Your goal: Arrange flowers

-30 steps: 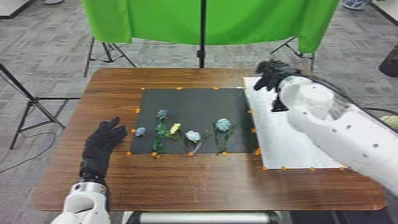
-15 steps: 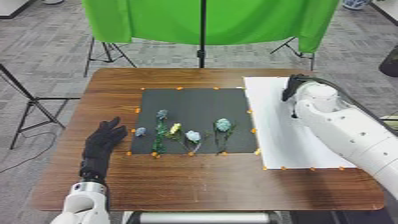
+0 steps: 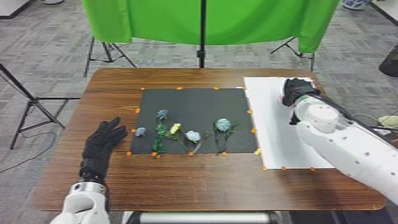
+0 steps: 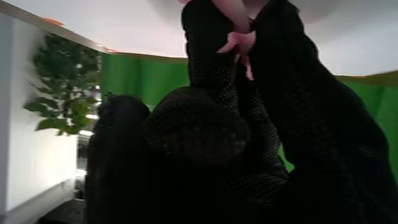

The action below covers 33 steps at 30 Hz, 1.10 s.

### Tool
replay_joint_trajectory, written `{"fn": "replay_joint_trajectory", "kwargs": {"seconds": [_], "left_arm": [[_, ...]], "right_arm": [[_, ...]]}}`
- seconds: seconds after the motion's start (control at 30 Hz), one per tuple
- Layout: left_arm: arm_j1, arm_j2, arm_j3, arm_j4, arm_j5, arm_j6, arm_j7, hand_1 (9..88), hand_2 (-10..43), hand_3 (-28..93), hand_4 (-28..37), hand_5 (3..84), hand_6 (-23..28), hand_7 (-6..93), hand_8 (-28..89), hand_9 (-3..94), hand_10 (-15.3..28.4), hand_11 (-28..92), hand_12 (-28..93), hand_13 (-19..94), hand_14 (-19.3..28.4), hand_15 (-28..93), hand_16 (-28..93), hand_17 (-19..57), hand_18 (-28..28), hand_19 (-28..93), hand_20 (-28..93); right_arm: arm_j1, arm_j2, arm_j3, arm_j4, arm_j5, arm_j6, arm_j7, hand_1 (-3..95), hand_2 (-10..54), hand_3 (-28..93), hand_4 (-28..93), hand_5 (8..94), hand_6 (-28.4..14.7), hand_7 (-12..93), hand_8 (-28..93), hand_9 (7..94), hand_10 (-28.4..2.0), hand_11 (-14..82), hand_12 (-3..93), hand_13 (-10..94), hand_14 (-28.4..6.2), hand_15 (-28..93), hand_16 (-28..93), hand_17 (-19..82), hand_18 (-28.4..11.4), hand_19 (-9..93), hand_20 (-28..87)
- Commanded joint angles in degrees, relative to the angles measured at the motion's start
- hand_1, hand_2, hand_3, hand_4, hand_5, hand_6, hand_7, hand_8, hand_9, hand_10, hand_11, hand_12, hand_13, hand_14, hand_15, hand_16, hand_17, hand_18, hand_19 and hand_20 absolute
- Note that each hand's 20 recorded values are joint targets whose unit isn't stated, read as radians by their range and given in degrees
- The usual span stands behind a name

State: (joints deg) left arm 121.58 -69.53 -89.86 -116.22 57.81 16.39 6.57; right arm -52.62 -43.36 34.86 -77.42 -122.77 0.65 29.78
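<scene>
My right hand (image 3: 298,91) is over the far part of the white sheet (image 3: 271,127). In the right wrist view, the glove of my right hand (image 4: 213,55) has its fingers around a pink thing (image 4: 240,41), perhaps part of a flower. My left hand (image 3: 103,139) hovers with fingers straight left of the black mat (image 3: 191,102). On the mat lie a blue flower (image 3: 162,114), a small blue bloom (image 3: 140,131), a yellow flower (image 3: 175,128), a pale flower (image 3: 193,136) and a teal flower (image 3: 222,124), with green stems pointing toward the near edge.
Orange tabs (image 3: 254,130) line the edges of the mat and sheet on the brown table (image 3: 178,182). Beyond the far table edge hangs a green cloth (image 3: 151,22) with a black stand (image 3: 202,52). Another stand (image 3: 33,102) is at the left.
My right hand has moved right and a little nearer from the sheet's far left corner. The left hand and the flowers on the mat have stayed put.
</scene>
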Motion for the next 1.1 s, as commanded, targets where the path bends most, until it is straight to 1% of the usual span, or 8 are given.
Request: {"fn": "replay_joint_trajectory", "kwargs": {"seconds": [0.03,0.13,0.37,0.73,0.93,0.97,1.03,1.1], "left_arm": [[1.42,-0.4,0.61,0.98,0.08,-0.72,-1.71,22.1,8.5,61,-28.3,43.0,4.6,10.8,-6,43.4,13.9,17,12,31,17.9,23,0,2.7,12.8,8,18],[1.19,-0.45,0.67,1.07,0.04,-0.81,-1.78,22.1,8.5,61,-28.3,43.0,4.6,10.8,-6,43.4,13.9,17,12,31,17.9,23,0,2.6,12.8,8,18],[0.67,-0.61,0.87,1.21,0.2,-1.19,-1.57,22.1,8.5,62,-28.3,42.9,4.6,10.8,-6,43.5,13.8,17,12,31,17.9,23,0,2.6,12.8,8,18],[0.86,-0.8,0.79,1.18,0.24,-1.26,-1.77,22.2,8.6,61,-28.3,43.0,4.6,10.8,-6,43.5,13.8,17,12,31,17.9,23,0,2.6,12.8,8,18],[0.83,-0.9,0.79,1.17,0.24,-1.32,-1.88,22.0,8.5,62,-28.3,43.0,4.6,10.8,-6,43.4,13.8,17,12,31,17.9,23,0,2.6,12.8,8,18],[0.78,-0.9,0.79,1.21,0.25,-1.33,-1.88,22.0,8.5,62,-28.3,43.0,4.5,10.8,-6,43.4,13.9,17,12,31,17.9,23,0,2.6,12.8,8,18],[0.73,-0.87,0.77,1.25,0.29,-1.41,-1.95,22.0,8.5,62,-28.3,43.0,4.6,10.8,-6,43.4,13.9,17,12,31,17.9,23,0,2.6,12.8,8,18],[0.86,-0.9,0.7,1.16,0.28,-1.48,-1.94,22.0,8.5,62,-28.3,43.0,4.6,10.7,-6,43.4,13.9,17,12,31,17.9,23,0,2.6,12.8,8,18]], "right_arm": [[-7.59,6.03,9.55,-17.88,7.3,1.52,-0.72,60.1,-9.5,54,-18,79.6,1.1,25,9,90.9,-9.1,17.7,33.3,91,-1.8,62,32,66,-12.0,93,59],[-10.2,7.04,11.3,-23.35,11.84,-2.1,-2.42,60.1,-9.5,54,-18,79.8,1.0,25,9,90.9,-9.2,18.0,33.4,91,-1.7,62,32,67,-11.9,93,59],[-14.05,6.06,10.31,-29.29,13.72,-7.5,-4.53,60.4,-9.5,54,-18,79.7,0.8,24,9,90.9,-9.3,18.0,33.6,91,-1.7,62,32,66,-11.8,93,60],[-16.58,5.08,9.13,-30.41,14.86,-9.07,-5.61,58.9,-9.5,54,-17,78.9,0.3,24,10,89.9,-10.0,17.4,33.5,90,-1.9,61,32,66,-12.0,93,60],[-18.25,5.33,11.11,-31.39,16.27,-11.54,-6.08,57.2,-9.5,46,-13,74.9,-1.1,21,10,85.0,-11.2,19.7,30.6,89,-2.3,61,33,65,-11.5,93,59],[-18.49,5.48,11.33,-31.76,16.27,-11.42,-5.99,55.1,-9.5,49,-14,74.4,-1.2,20,9,84.1,-11.4,21.1,28.8,89,-2.3,61,33,65,-11.4,93,59],[-18.97,5.61,12.04,-32.27,15.76,-12.0,-6.59,47.4,-9.5,59,-18,72.5,-1.0,18,3,81.7,-12.3,24.5,22.8,88,-2.6,61,33,64,-11.4,93,58],[-19.23,5.88,12.36,-32.97,15.72,-12.62,-6.46,43.5,-9.5,61,-20,71.5,-0.7,19,-7,80.7,-12.6,24.5,22.2,88,-2.9,61,33,64,-11.4,93,58]]}}
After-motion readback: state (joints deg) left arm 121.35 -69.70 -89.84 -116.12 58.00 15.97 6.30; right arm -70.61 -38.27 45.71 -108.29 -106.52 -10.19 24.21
